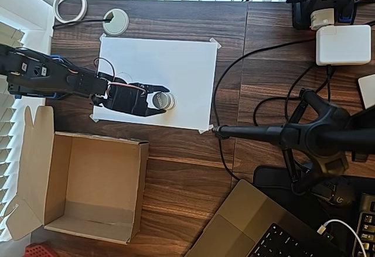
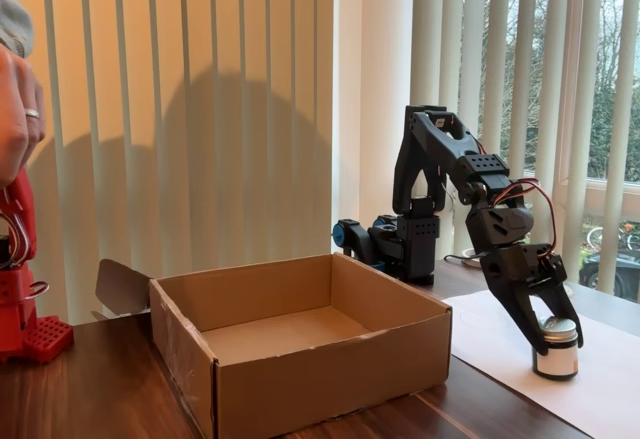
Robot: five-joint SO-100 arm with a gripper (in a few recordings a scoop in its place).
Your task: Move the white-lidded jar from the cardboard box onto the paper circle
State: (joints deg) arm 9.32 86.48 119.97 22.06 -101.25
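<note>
The cardboard box (image 2: 300, 344) sits nearest the lens in the fixed view, open-topped and with nothing visible inside, its job as the pickup spot apparently over. Taking that box as the landmark and moving rightward from it: in the fixed view the white paper sheet (image 2: 560, 379) lies on the worktop (image 2: 100, 389) just to the right of the box, and the silver-lidded jar (image 2: 556, 347) stands upright on it, well clear of the box wall. The claw (image 2: 545, 321) reaches down over the jar with its two fingers straddling the lid and upper glass, narrow and closed on it, or very nearly so. From above, the jar (image 1: 162, 100) is beyond the box's top edge and a little to its right, on the sheet (image 1: 176, 64), with the claw (image 1: 157, 99) coming in from the left. The pencil outline of the paper circle is too faint to make out, so I cannot tell whether the jar is centred on it. My guess is that the arm holds the jar low and upright so it lands flat; releasing looks like the step in hand
</note>
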